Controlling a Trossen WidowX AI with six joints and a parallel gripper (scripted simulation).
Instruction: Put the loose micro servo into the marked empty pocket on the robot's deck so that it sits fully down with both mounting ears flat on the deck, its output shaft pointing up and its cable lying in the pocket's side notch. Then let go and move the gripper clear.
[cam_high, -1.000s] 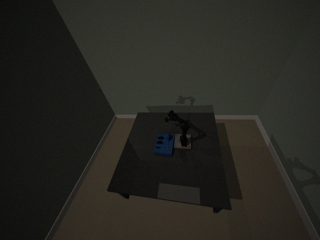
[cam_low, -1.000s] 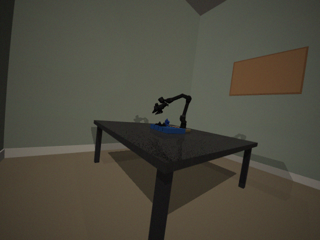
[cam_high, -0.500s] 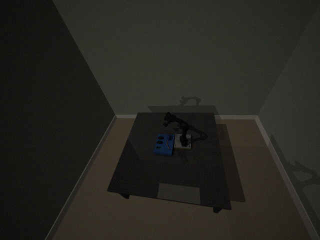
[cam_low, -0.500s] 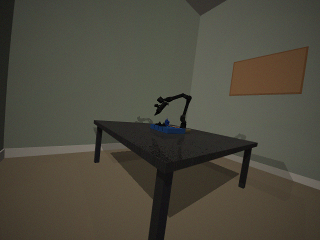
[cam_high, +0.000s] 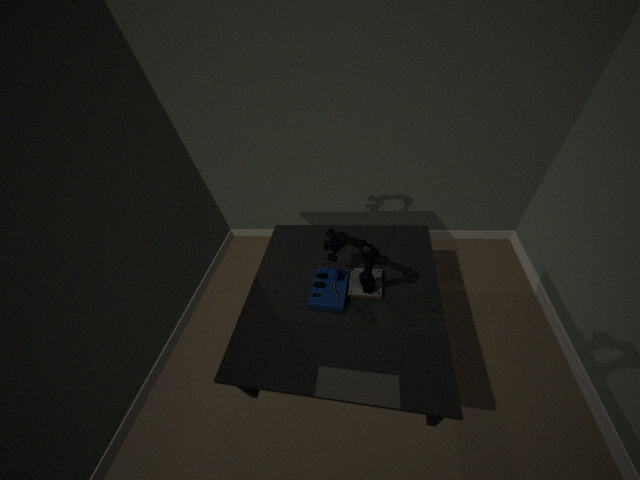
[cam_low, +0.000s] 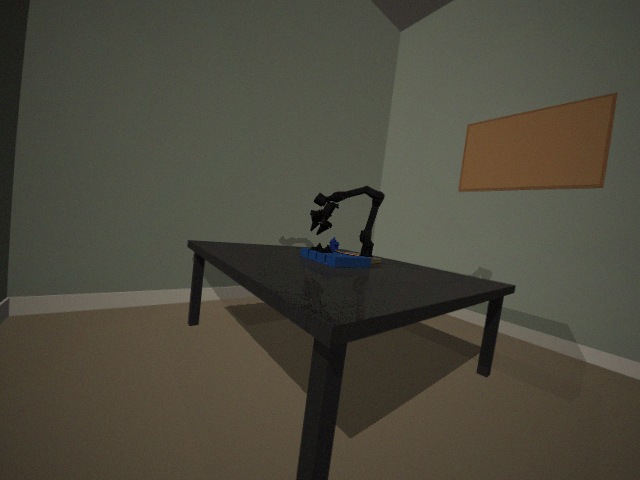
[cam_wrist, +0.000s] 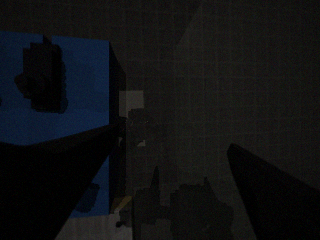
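The loose blue micro servo (cam_high: 338, 274) (cam_low: 333, 243) stands up from the blue deck (cam_high: 326, 305) (cam_low: 352, 262) (cam_wrist: 85, 60), at its back right corner in the top view. Its orange cable (cam_high: 336, 290) trails forward over the deck. The pocket (cam_high: 316, 295) at the deck's front left looks empty, with a faint pale outline. My gripper (cam_high: 329, 254) (cam_low: 314, 231) (cam_wrist: 173, 138) is open and empty, above the table behind the deck. In the wrist view the left finger hides part of the deck, and the loose servo cannot be made out.
Two dark servos (cam_high: 321, 275) (cam_high: 319, 284) sit in the deck's left row; one shows in the wrist view (cam_wrist: 45, 77). The arm's pale base plate (cam_high: 356, 293) is right beside the deck. A grey rectangle (cam_high: 357, 386) lies at the table's front edge.
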